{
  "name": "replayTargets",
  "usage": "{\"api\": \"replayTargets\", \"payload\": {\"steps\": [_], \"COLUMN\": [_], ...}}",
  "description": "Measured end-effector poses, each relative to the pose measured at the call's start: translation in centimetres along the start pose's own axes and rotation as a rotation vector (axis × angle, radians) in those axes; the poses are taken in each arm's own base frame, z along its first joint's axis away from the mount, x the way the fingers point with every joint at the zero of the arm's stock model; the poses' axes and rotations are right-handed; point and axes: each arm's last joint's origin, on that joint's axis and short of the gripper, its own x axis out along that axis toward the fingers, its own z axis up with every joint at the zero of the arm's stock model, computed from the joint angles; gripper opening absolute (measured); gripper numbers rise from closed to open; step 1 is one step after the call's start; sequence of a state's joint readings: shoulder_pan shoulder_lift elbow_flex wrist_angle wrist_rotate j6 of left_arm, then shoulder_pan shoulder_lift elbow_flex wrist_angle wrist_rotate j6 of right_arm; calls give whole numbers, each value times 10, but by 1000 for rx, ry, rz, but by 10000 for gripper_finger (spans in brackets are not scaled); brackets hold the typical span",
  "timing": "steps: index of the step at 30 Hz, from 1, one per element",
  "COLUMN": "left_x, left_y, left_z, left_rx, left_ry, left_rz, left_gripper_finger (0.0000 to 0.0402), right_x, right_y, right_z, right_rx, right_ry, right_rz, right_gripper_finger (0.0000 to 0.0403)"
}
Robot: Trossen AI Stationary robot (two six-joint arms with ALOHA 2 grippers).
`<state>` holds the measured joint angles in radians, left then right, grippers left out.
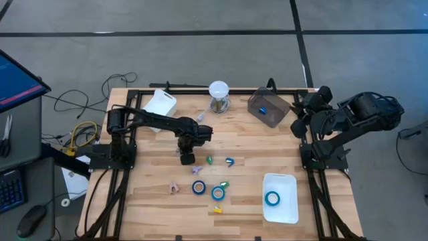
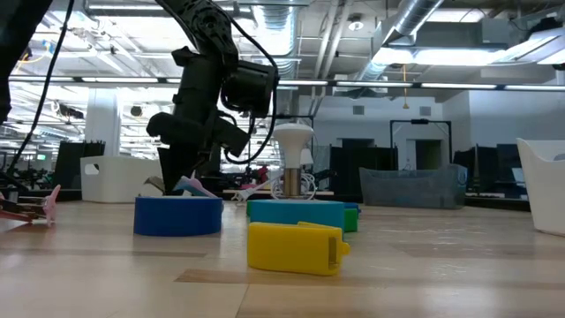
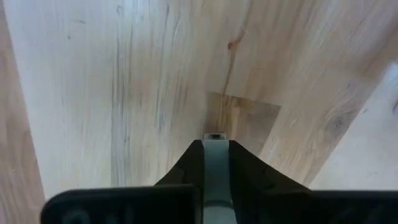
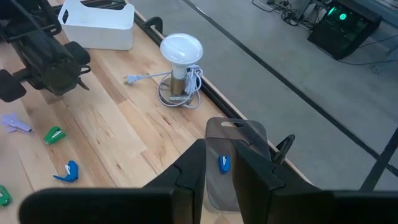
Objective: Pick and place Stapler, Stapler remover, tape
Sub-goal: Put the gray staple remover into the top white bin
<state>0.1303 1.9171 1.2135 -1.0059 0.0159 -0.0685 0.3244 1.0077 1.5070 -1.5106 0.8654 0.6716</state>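
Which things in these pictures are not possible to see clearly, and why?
- Left gripper, high view: seen from straight above, its own body hides the fingers.
- Left wrist view: a gray-green thing shows between the fingers, with table beyond; nothing tells what lies below the gripper.
- Gray bin, high view: its blue content is too small to identify.
- White tray, low view: cut off by the edge, inside hidden by its wall.

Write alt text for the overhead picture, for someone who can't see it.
Seen from above, the left arm reaches over a wooden table, its left gripper near scattered small clips and two blue tape rolls. A third tape roll lies in a white tray. The right gripper waits at the table's right edge.
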Motion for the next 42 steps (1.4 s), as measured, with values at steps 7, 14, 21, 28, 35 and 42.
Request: {"api": "replayTargets", "payload": {"steps": [7,14,21,28,35,42], "left_x": [-18,-66,-125,-162,-171,-157], "left_y": [0,7,33,75,120,157], "left_z": [-4,-19,-59,-104,-133,-135], "left_rx": [0,-16,-149,-370,-540,-623], "left_ry": [-5,-177,-402,-543,-537,-465], "left_rz": [8,121,289,427,478,401], "left_gripper_finger": [26,26,26,26,26,26], "right_x": [0,0,0,0,0,0], "right_y": [0,0,0,0,0,0], "right_z": [0,0,0,0,0,0], "right_rx": [0,0,0,4,6,6], "right_ry": [0,-2,-3,-4,-5,-5], "right_rz": [0,-3,-3,-2,-2,-2], "right_gripper_finger": [65,65,65,65,65,65]}}
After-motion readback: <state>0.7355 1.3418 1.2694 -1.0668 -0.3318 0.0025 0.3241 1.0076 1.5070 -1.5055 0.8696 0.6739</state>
